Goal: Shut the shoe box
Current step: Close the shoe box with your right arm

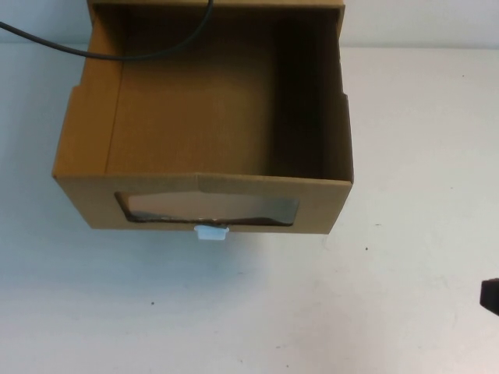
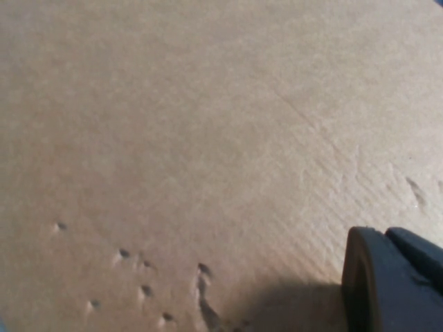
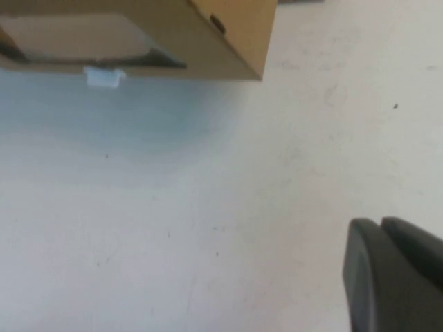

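The shoe box (image 1: 203, 117) is a brown cardboard drawer, pulled out toward me and empty inside. Its front has a clear window (image 1: 207, 209) with a small white pull tab (image 1: 211, 233) below it. The front also shows in the right wrist view (image 3: 208, 41), with the tab (image 3: 104, 77). My right gripper (image 1: 490, 296) sits low at the right table edge, well away from the box, with nothing by it in its own view (image 3: 394, 277). My left gripper (image 2: 394, 283) is out of the high view and close against a plain cardboard face (image 2: 194, 138).
A black cable (image 1: 117, 54) hangs across the back left of the box. The white table (image 1: 312, 312) stretches bare in front of the box and to its right. Small dents mark the cardboard (image 2: 145, 283) near my left gripper.
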Robot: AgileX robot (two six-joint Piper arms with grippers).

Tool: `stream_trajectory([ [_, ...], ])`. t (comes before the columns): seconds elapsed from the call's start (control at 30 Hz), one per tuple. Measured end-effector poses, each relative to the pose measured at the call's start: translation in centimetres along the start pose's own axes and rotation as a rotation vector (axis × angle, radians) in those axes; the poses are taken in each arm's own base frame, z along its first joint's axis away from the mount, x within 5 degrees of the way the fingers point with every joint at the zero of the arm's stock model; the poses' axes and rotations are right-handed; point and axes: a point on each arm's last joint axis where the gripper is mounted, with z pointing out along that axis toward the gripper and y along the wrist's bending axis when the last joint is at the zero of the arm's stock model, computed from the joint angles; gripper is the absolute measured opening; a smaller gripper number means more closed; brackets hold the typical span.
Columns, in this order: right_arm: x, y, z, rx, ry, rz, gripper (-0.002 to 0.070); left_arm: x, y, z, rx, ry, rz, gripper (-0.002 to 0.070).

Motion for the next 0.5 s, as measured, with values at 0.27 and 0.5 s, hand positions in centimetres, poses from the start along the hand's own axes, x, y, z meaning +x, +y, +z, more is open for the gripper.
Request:
stream_trajectory([
  [0.27, -4.8, 1.6, 4.0, -0.111, 0.196, -0.128, -0.0011, 0.0, 0.0, 0.0, -0.003, 0.000, 0.001, -0.0003],
  [0.5, -8.3, 8.2, 8.3, -0.225, 0.218, -0.347, -0.0011, 0.0, 0.0, 0.0, -0.003, 0.000, -0.003, -0.0003],
])
